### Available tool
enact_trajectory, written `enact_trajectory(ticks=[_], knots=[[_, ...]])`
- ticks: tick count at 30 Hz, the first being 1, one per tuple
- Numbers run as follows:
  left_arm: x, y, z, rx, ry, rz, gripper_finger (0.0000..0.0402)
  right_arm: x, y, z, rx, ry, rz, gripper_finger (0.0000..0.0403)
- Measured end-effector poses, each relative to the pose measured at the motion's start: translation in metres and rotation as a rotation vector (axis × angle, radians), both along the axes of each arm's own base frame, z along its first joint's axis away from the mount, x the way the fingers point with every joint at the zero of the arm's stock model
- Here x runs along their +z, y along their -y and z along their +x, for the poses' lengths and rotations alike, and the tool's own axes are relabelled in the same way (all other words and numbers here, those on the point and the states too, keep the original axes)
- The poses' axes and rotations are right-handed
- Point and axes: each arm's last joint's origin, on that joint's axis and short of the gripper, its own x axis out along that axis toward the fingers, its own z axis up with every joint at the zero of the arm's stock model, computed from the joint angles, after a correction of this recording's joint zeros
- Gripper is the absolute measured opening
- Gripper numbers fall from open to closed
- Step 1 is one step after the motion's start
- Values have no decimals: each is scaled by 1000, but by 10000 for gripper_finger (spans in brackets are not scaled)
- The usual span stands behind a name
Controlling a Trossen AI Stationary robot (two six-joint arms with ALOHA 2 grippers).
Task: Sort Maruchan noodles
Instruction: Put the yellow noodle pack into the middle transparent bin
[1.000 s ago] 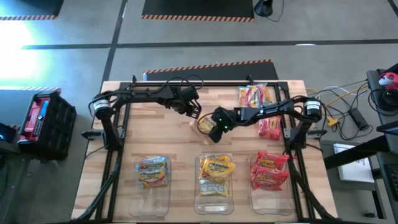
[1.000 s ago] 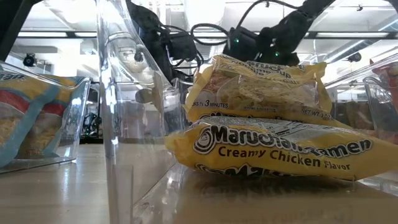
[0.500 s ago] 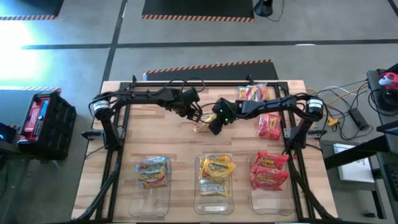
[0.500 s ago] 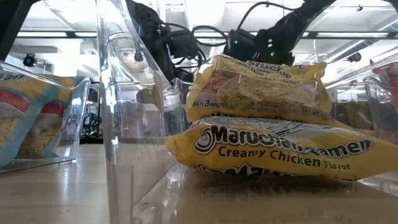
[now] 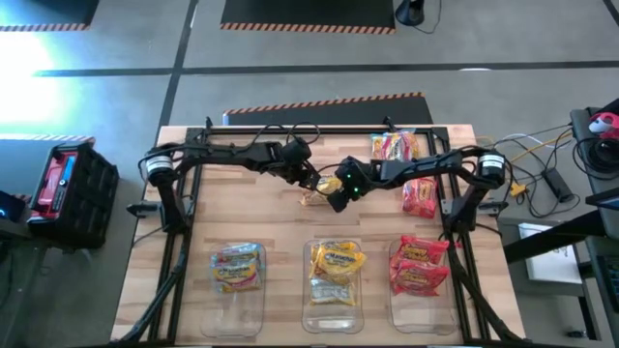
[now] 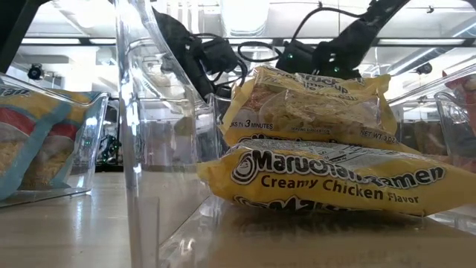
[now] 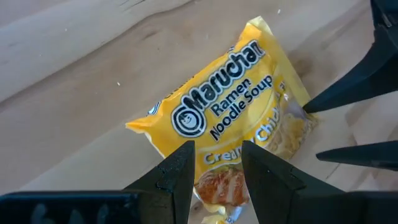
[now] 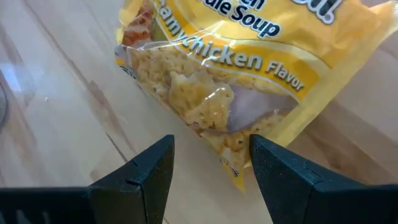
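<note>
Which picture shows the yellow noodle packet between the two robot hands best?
The left wrist view: the yellow noodle packet shows whole, label readable. The right wrist view shows one end close up. The high view shows it tiny between both grippers. The low view hides it.

right gripper (image 8: 208, 168): fingers apart, at 6 o'clock, over table (image 8: 56, 106) | yellow packet (image 8: 249, 68): from 12 toward 3 o'clock, lower corner between fingertips, touching or not unclear | noodles visible through clear window

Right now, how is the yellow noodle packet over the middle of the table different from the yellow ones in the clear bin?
The lone yellow crinkly packet is held above the table by the left gripper; the yellow packets in the clear plastic middle bin are stacked. It is held slanted; those lie flatter. All are Maruchan chicken ramen.
</note>
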Motion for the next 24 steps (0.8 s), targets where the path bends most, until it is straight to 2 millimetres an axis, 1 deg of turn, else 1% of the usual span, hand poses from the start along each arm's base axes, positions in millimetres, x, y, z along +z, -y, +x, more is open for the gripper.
enact_trajectory(ticks=[5, 12, 16, 20, 24], knots=[[-2, -1, -1, 1, -4, 5, 116, -8, -1, -5, -14, 7, 3, 198], [4, -3, 1, -50, 8, 44, 116, -23, -4, -17, -57, -31, -4, 198], [4, -1, 1, -102, 27, -5, 116, -27, -4, -21, -68, -26, -20, 198], [5, 11, 2, -197, 37, -78, 116, -28, -3, -22, -94, -39, -55, 198], [10, 22, -1, -248, 13, -94, 116, -31, -2, -25, -126, -64, -96, 198]])
